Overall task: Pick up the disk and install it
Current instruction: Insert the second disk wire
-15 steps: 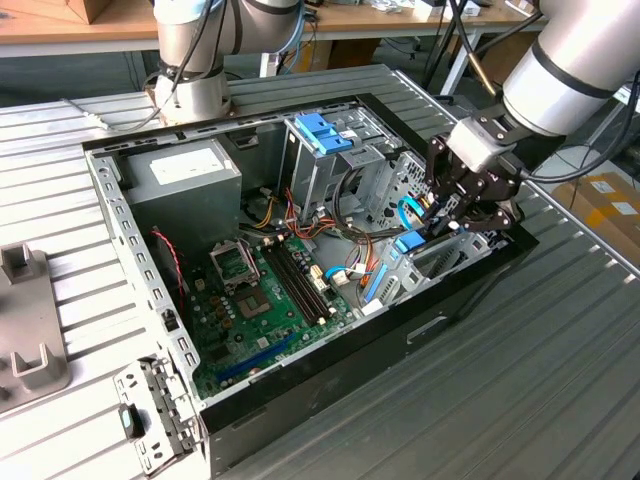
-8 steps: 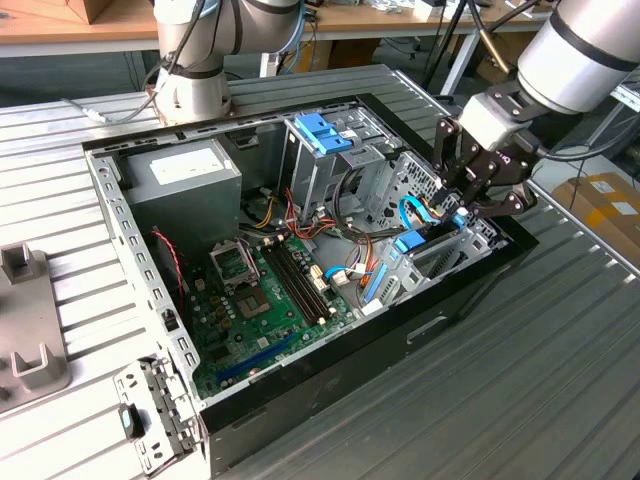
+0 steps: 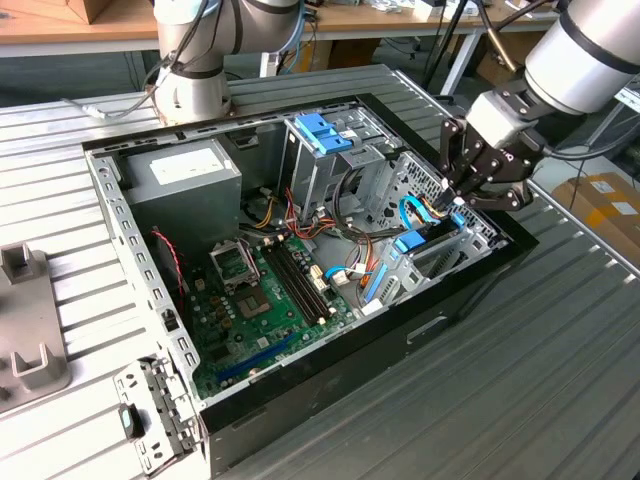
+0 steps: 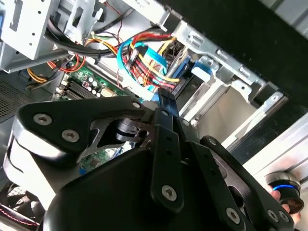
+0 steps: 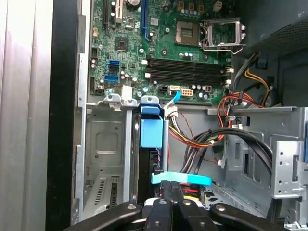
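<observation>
One gripper (image 3: 462,190) hangs over the drive cage (image 3: 430,245) at the exterior view's right end of the open case (image 3: 110,200), which lies on the counter (image 3: 560,380). In the first wrist view its fingers (image 5: 169,190) are closed on nothing, with a thin edge just past their tips. That looks like the disk (image 5: 150,159), standing on edge in the cage with its blue rail (image 5: 151,132) up. So the disk seems partly in its slot.
</observation>
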`<state>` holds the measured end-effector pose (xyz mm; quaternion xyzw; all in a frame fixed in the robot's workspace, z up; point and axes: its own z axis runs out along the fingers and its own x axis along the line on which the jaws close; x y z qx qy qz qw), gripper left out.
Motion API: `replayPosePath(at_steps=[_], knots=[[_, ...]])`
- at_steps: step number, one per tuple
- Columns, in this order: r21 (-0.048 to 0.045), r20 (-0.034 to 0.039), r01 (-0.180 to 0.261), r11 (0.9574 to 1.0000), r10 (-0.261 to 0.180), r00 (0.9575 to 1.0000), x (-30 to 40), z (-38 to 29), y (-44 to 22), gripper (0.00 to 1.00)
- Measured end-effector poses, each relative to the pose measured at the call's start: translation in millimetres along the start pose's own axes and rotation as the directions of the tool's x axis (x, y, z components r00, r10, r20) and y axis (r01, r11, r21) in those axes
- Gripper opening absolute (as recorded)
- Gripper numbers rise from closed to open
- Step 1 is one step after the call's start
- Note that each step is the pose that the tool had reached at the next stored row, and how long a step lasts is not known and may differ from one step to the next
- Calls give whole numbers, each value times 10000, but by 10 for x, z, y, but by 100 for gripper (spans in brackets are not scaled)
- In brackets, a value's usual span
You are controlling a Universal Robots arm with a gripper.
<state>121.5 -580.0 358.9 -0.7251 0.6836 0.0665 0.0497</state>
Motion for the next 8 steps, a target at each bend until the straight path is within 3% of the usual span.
replayPosePath(at_steps=[8], knots=[[-14,4,-3,10000,3,10000,3,-1,-21,10]])
